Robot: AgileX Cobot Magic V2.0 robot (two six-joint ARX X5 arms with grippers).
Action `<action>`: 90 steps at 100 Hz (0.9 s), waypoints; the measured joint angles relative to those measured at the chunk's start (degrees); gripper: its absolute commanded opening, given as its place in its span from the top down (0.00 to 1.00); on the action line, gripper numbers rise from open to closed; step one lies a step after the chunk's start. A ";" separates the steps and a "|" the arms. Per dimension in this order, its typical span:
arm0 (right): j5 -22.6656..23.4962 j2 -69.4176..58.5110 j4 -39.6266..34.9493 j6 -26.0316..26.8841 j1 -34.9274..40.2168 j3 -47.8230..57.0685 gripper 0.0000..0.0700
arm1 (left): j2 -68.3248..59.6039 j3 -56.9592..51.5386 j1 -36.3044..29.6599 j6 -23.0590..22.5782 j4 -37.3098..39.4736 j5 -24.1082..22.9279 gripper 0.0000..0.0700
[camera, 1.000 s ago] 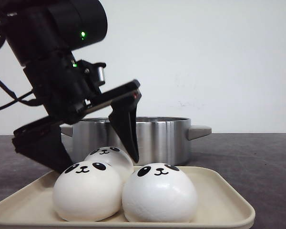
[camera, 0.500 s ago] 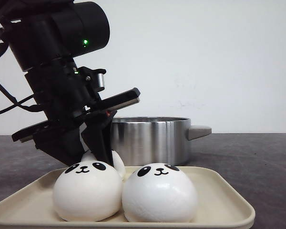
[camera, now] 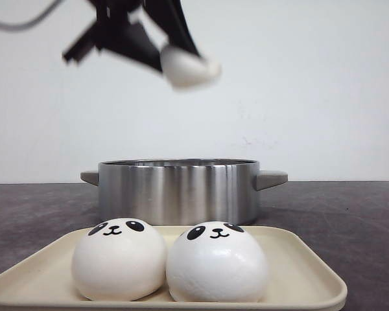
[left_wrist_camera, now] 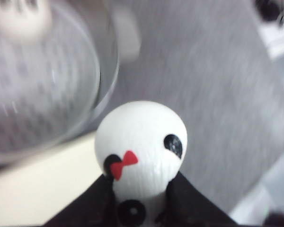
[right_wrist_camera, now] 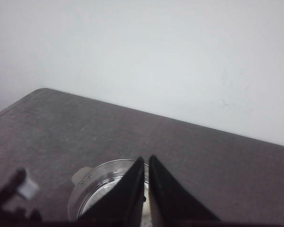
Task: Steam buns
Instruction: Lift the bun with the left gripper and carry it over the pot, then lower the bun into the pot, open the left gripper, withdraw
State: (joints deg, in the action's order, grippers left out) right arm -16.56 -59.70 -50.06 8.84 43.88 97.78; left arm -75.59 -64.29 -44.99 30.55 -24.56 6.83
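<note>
Front view shows, nearest the camera, a cream tray (camera: pixel 305 272) lying on the dark worktop (camera: pixel 350 207). Two panda-faced buns sit side by side on it, touching: the left bun (camera: pixel 118 259) and the right bun (camera: pixel 217 262), both with their faces turned toward the camera. Just behind the tray stands a steel pot (camera: pixel 178 191) with a stub handle on each side; its rim is open and its inside cannot be seen from this angle. High above the pot, near the top edge of the picture, the left gripper (camera: pixel 181 61) holds a third bun (camera: pixel 187 68), blurred with motion, its dark fingers (camera: pixel 175 29) closed around the white dome. A pale wall (camera: pixel 311 84) fills the background.

Left wrist view shows that held bun (left_wrist_camera: pixel 141 142) pinched between the two black fingers (left_wrist_camera: pixel 92 203), a small red bow mark and black patches on its surface. Below it lie the corner of the tray (left_wrist_camera: pixel 38 189), the blurred rim of the pot (left_wrist_camera: pixel 106 90) with another pale bun (left_wrist_camera: pixel 21 19) inside, and the grey worktop (left_wrist_camera: pixel 203 94).

Right wrist view shows the right gripper (right_wrist_camera: pixel 146 163) with its fingers (right_wrist_camera: pixel 173 198) nearly together, only a thin slit between them and nothing held, hanging over the pot (right_wrist_camera: pixel 102 182) far below.
</note>
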 measured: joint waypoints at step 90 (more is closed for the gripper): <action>0.00 -0.04 -2.71 0.00 0.00 0.00 0.99 | -26.64 -10.47 15.89 -9.88 7.26 -5.31 0.73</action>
State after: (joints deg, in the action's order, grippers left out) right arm -16.56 -59.75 -52.77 8.84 43.88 97.78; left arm -102.24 -74.76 -29.10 20.67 -17.30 1.52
